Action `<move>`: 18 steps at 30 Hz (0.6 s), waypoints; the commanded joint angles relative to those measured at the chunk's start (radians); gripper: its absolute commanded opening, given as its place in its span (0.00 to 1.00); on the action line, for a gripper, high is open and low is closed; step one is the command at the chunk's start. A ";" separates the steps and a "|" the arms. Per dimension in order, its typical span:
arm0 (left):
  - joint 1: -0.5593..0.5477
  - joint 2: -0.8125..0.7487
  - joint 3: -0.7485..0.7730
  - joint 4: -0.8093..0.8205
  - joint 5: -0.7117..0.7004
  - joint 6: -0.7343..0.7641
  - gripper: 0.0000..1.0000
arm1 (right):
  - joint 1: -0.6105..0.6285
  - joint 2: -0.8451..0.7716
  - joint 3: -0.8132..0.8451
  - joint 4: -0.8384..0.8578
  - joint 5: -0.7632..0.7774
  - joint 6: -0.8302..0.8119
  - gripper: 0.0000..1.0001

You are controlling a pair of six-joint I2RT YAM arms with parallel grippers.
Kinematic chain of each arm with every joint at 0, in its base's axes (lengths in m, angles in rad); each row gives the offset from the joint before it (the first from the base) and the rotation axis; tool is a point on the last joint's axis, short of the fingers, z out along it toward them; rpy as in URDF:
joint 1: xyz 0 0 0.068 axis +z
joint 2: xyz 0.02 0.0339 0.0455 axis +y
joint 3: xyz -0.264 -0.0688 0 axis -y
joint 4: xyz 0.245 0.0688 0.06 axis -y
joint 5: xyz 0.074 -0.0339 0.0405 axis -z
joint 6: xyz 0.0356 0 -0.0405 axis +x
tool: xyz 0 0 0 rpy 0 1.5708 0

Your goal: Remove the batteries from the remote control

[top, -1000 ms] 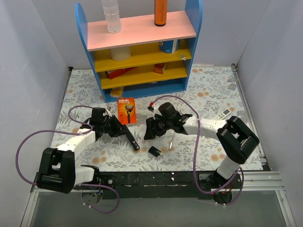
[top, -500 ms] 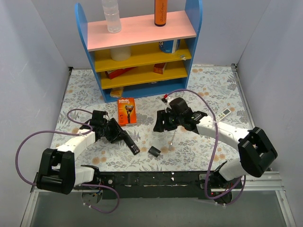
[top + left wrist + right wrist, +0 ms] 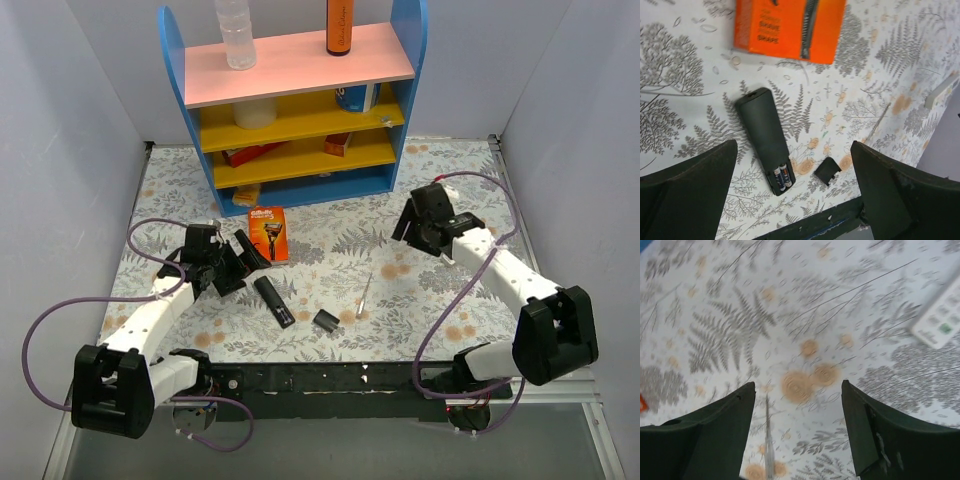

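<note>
The black remote control lies flat on the flowered table, back side up, its compartment uncovered. Two small batteries sit side by side inside it, at the end nearest the table's front edge. In the top view the remote control is just right of my left gripper, which hovers open and holds nothing. In the left wrist view the left gripper straddles the remote from above, apart from it. My right gripper hangs open and empty over bare table at the right; the right wrist view is blurred around the right gripper.
The small black battery cover lies right of the remote. A thin metal rod lies beyond it. An orange razor package sits behind the remote. A white remote lies at the right. The blue shelf unit stands at the back.
My left gripper opened, let go of the remote and drew back to the left; the remote now rests on the table. My right arm swung away to the back right and opened wider.
</note>
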 commanded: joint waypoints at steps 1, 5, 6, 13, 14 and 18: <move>0.004 -0.041 0.057 0.025 0.079 0.122 0.98 | -0.169 0.074 0.080 -0.077 0.161 0.025 0.77; 0.004 -0.058 0.025 0.103 0.259 0.163 0.98 | -0.296 0.195 0.183 -0.135 0.213 0.014 0.77; 0.004 -0.062 0.010 0.117 0.270 0.159 0.98 | -0.333 0.221 0.203 -0.144 0.214 0.013 0.77; 0.004 -0.133 0.005 0.129 0.256 0.167 0.98 | -0.396 0.393 0.323 -0.195 0.227 0.031 0.76; 0.004 -0.140 0.003 0.129 0.248 0.164 0.98 | -0.398 0.404 0.330 -0.206 0.234 0.034 0.76; 0.004 -0.160 0.003 0.129 0.224 0.163 0.98 | -0.409 0.449 0.344 -0.218 0.244 0.065 0.74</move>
